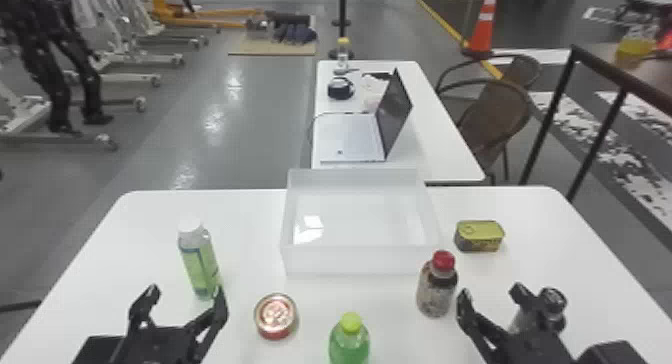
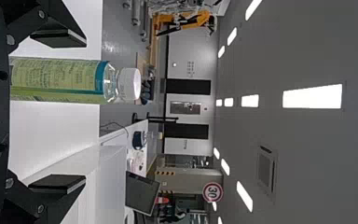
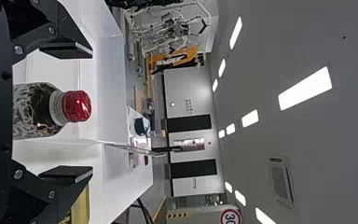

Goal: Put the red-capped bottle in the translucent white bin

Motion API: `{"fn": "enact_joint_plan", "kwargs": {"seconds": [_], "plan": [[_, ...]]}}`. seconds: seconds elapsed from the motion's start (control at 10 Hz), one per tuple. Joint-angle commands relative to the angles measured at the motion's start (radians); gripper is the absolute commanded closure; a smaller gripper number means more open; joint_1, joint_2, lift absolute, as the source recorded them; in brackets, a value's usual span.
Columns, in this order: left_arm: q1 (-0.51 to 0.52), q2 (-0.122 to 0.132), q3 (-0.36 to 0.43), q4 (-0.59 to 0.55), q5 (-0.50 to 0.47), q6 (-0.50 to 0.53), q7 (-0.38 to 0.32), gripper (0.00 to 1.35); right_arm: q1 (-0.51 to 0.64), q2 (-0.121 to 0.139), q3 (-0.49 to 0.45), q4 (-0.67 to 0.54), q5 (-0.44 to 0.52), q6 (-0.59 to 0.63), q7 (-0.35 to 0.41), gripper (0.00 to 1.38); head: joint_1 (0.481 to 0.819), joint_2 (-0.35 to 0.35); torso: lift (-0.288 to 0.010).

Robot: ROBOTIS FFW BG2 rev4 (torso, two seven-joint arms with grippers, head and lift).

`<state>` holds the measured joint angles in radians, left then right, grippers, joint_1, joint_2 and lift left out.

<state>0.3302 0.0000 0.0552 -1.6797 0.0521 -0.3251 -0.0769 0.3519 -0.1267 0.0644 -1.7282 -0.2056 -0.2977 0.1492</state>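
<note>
So the white worktop point(image 1: 525, 208) is carrying everything here, and the biggest thing on it is the translucent white bin point(image 1: 335, 260), by the middle of the far edge and looking empty. The black two-fingered right gripper point(image 1: 491, 292) is toward the near right corner with its fingers apart and nothing clamped. The matching left gripper point(image 1: 186, 292) is toward the near left corner, fingers apart too, holding nothing.

Next size down, the tall white-capped bottle with the green label point(image 2: 58, 80) is standing toward the left edge. The one we want, the dark bottle with the red cap point(image 1: 436, 288), is upright on the worktop just outside the bin's near right corner. Then there's the yellow rectangular tin point(image 1: 480, 235), toward the right edge, and the red-and-silver round food tin point(image 1: 276, 315), nearer the near edge.

I'd call this the lining-up step, before the grasp. The right wrist view has the bottle framed between the fingers (handy, that's basically the aim sorted). Next move imo: ease the right gripper forward until the bottle is well between the pads, close on its body, then lift it over the bin wall and lower it in.
</note>
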Motion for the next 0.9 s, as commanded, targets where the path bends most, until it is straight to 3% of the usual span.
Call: {"fn": "enact_joint_plan", "kwargs": {"seconds": [0.0,0.5,0.8], "plan": [[0.0,-0.003,-0.002,0.0,0.0,0.0,0.0,0.25,0.015,0.002,0.0,-0.024,0.018,0.022,-0.027,0.38,0.549,0.0,-0.1],[0.0,-0.003,0.0,0.0,0.0,-0.002,0.0,0.26,0.047,0.019,0.002,-0.07,0.054,0.071,-0.112,0.38,0.549,0.0,-0.1],[0.001,-0.003,0.002,0.0,0.0,-0.003,0.0,0.25,0.035,0.015,0.002,-0.033,0.025,0.075,-0.103,0.33,0.549,0.0,-0.1]]}}
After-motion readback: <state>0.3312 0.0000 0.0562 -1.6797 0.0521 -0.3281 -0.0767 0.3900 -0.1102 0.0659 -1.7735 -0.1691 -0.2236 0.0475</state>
